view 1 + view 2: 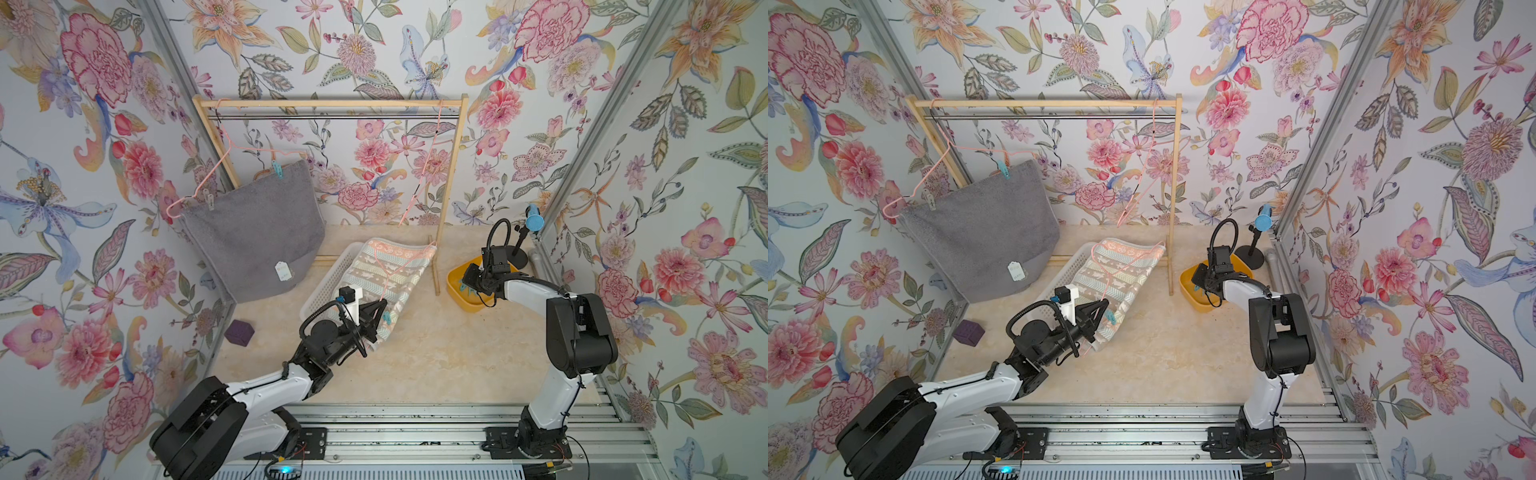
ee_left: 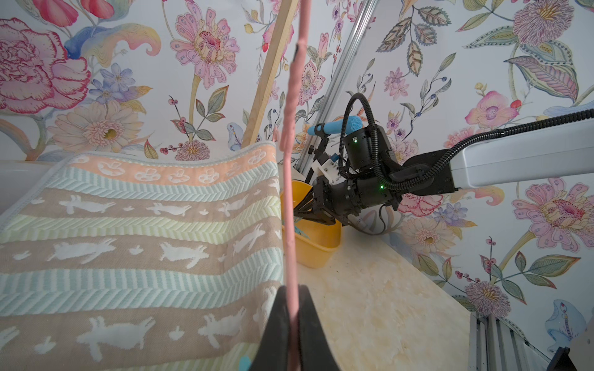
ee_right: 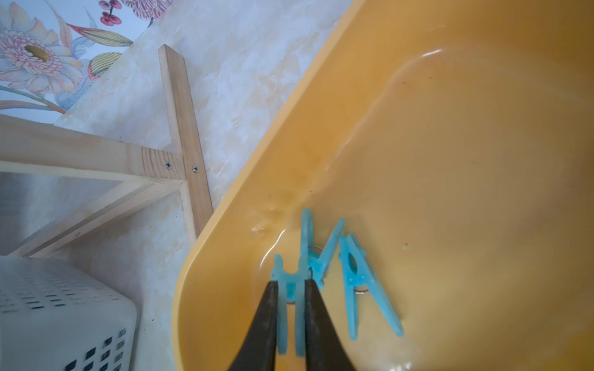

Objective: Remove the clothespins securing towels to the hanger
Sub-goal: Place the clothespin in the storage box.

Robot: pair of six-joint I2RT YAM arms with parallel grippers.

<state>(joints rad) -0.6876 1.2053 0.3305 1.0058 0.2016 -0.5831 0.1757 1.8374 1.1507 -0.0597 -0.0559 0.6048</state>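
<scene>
The pink hanger (image 2: 291, 192) is pinched between the jaws of the left gripper (image 2: 294, 290), which is clenched on its wire just beside the striped towel (image 2: 144, 225). It is judged to be steadied this way so that the cloth is kept from sliding while pins are pulled. The towel is draped over the white basket (image 1: 328, 278) on the table (image 1: 415, 353), and 1 teal clothespin (image 1: 387, 318) is seen at its edge, next to that gripper. The right gripper (image 3: 291, 282) is lowered into the yellow bowl (image 3: 450, 160) and is opening to let go of a removed clothespin (image 3: 292, 294), held at its handle end. A drop-off appears to be in hand, since 2 loose clothespins (image 3: 360, 279) are already lying in the bowl. The grey towel (image 1: 257, 232) is hung under the wooden rack (image 1: 332, 103), pinned up by a blue clothespin (image 1: 277, 170) and a pale clothespin (image 1: 210, 202); both are judged to be left for removal.
</scene>
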